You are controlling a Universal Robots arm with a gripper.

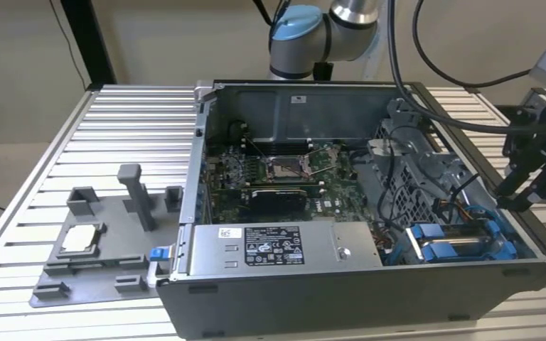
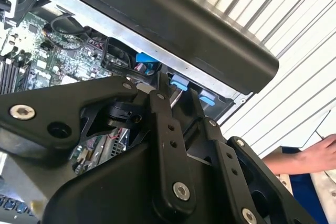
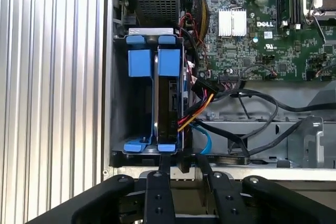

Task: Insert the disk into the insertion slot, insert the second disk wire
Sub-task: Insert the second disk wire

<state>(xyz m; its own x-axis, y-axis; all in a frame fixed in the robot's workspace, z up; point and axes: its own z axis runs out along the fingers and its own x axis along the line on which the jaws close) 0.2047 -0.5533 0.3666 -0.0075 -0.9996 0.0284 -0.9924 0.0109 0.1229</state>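
The disk [image 3: 169, 109] stands on edge in its blue carrier [image 3: 169, 61] inside the insertion slot [image 3: 156, 35] of the grey perforated drive cage. In the exterior view the disk [image 1: 448, 250] sits at the open case's near corner on the exterior view's right. Red, yellow and orange wires [image 3: 193, 109] and a black plug [image 3: 202, 85] lie against the disk's side, and a blue cable [image 3: 206, 139] runs below them. My gripper [image 3: 183, 167] hovers just outside the case wall by the cage, fully open. In the exterior view the gripper [image 1: 525, 199] hangs over the case's edge.
The bay beside the disk [image 3: 137, 106] looks dark, with blue tabs at both ends. The motherboard [image 1: 287, 174] and a silver power supply box [image 1: 283, 245] fill the case. A grey fixture plate [image 1: 102, 234] lies on the ribbed table. A person's hand [image 2: 310, 156] shows beyond the case.
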